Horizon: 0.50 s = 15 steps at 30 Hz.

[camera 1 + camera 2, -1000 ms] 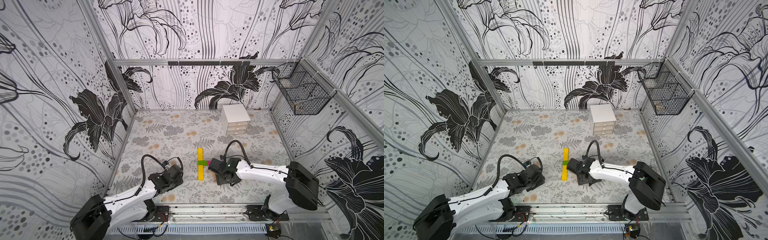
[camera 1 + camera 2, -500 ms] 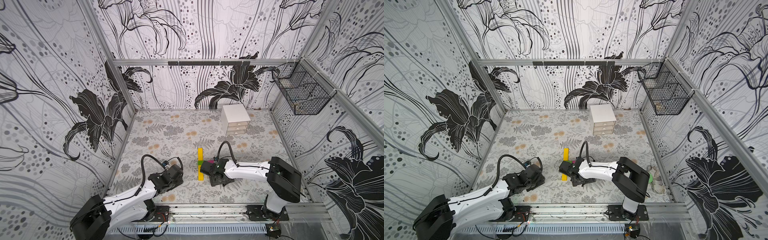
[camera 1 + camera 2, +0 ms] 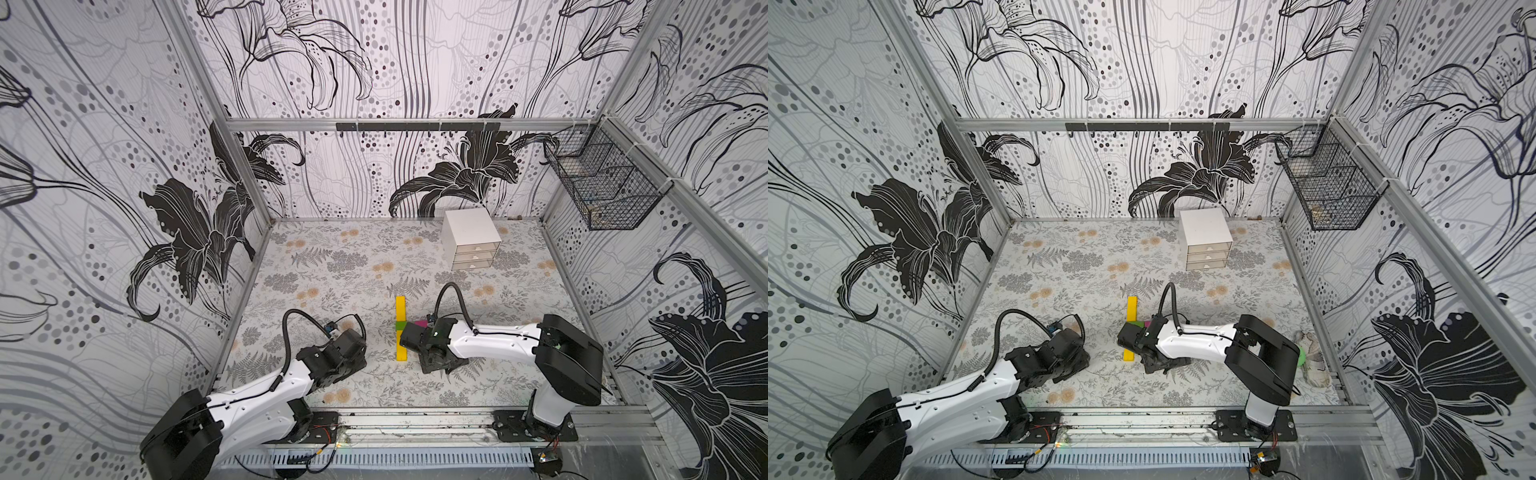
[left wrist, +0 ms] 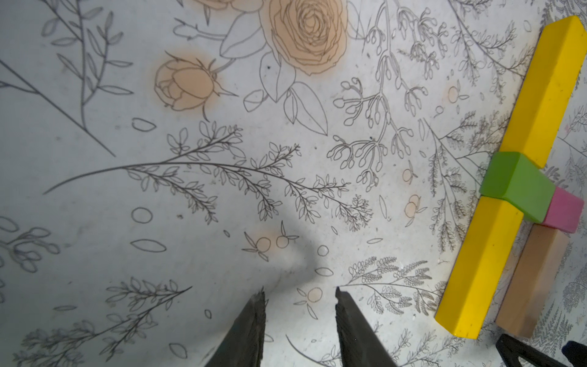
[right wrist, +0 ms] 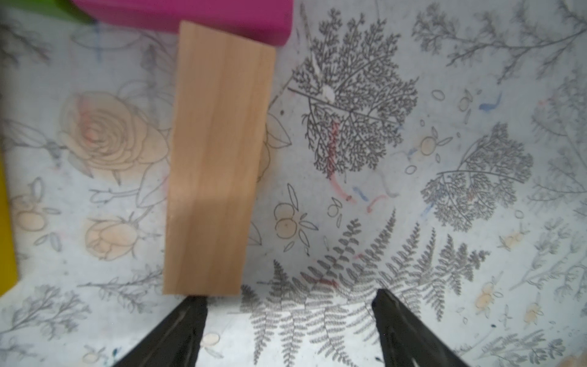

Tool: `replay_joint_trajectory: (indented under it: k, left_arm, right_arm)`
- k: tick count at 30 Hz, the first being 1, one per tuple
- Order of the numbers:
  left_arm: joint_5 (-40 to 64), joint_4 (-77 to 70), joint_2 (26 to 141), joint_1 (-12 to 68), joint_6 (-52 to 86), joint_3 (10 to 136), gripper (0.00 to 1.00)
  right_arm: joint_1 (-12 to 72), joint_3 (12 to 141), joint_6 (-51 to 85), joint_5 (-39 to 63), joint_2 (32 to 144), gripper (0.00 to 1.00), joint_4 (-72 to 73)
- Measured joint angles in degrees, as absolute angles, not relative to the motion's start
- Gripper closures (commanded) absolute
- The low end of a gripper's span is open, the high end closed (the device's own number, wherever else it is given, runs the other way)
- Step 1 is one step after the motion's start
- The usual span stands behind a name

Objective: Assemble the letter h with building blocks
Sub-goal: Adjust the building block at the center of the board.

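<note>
**Right end effector** [image 5: 289, 302]: jaws stand wide apart with nothing between them.
- The tan block [image 5: 219, 159] lies flat on the counter [image 5: 413, 222], straight ahead of the finger [image 5: 187, 321] nearer the stem.
- Its near end sits right at that fingertip. Whether they touch cannot be told.
- Its far end meets the side of the magenta block [image 5: 190, 12], not quite square to it.

**Left end effector** [image 4: 300, 290]: jaws are partly apart, with bare counter showing in the gap. It holds nothing.

**Letter h** [image 3: 400, 326]: it lies flat on the counter between the two end effectors in both top views. The right arm's wrist covers its crossbar side.
- Seen from the left wrist, the figure is ahead of the left end effector and off to the side towards the right arm, near but apart from it.
- The stem is the nearer yellow block [image 4: 479, 267], the green block [image 4: 517, 186] and the farther yellow block [image 4: 546, 92], set end to end and touching.
- The magenta block butts against the green block on the side away from the left end effector.
- The tan block runs alongside the nearer yellow block with a narrow strip of counter between them.

**Surroundings:** a white drawer unit [image 3: 469, 239] stands well beyond both end effectors, by the back wall. A wire basket [image 3: 602, 187] hangs on the side wall on the right arm's side.
</note>
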State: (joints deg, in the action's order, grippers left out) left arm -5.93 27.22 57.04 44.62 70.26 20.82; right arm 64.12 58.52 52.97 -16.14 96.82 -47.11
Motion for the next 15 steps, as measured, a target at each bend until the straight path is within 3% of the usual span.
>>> replay_joint_trajectory:
  k: [3, 7, 15]
  left_arm:
    - [-5.93, 27.27, 56.99, 44.62, 70.26, 20.82, 0.60]
    - [-5.91, 27.24, 57.04, 44.62, 70.26, 20.82, 0.60]
    - [-5.93, 26.87, 57.32, 44.62, 70.24, 20.84, 0.60]
  right_arm:
    - [62.76, 57.25, 52.84, -15.86, 91.13, 0.15, -47.11]
    - [54.35, 56.34, 50.24, -15.22, 85.25, 0.15, -45.69]
    - [41.50, 59.09, 41.56, -12.29, 93.38, 0.17, -41.32]
